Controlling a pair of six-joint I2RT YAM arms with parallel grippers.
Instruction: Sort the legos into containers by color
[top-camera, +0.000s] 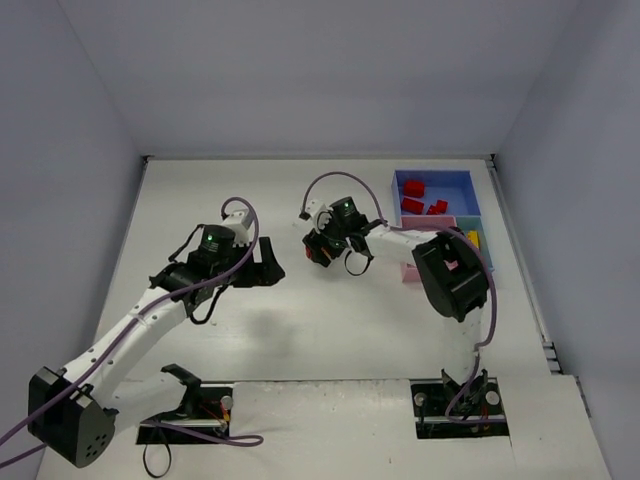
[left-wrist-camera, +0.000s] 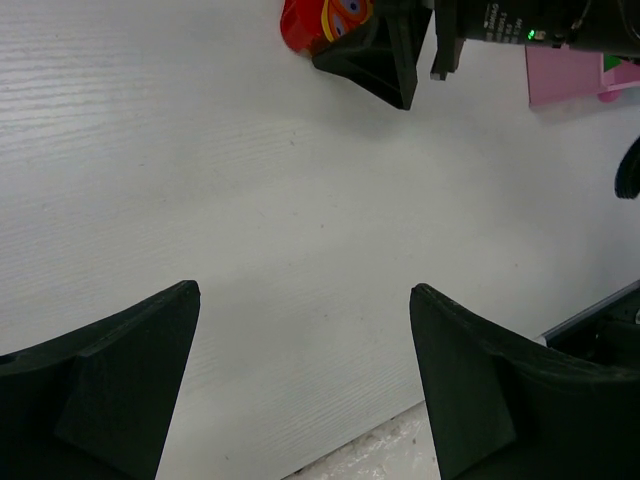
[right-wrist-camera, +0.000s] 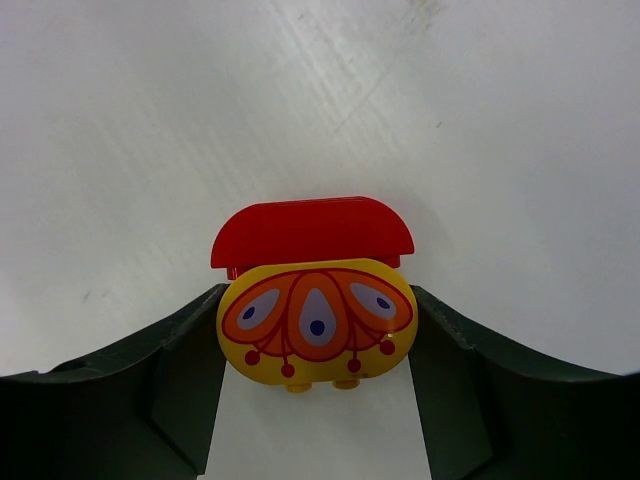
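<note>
My right gripper (right-wrist-camera: 318, 300) is shut on a rounded yellow lego with an orange and red pattern (right-wrist-camera: 316, 320), which has a red lego (right-wrist-camera: 312, 230) joined to its far side. In the top view this gripper (top-camera: 320, 251) is mid-table, left of the containers. The large blue container (top-camera: 400, 182) holds several red legos (top-camera: 413, 188). The pink container (top-camera: 411, 271) and the small light-blue container (top-camera: 482, 252) with a yellow lego (top-camera: 472, 237) sit in front of it, partly hidden by the right arm. My left gripper (left-wrist-camera: 305, 290) is open and empty over bare table.
The left wrist view shows the held red and yellow lego (left-wrist-camera: 322, 20), the right gripper's fingers (left-wrist-camera: 380, 60) and a pink container corner (left-wrist-camera: 565, 75). Grey walls enclose the white table (top-camera: 330, 330). The arm bases sit at the near edge.
</note>
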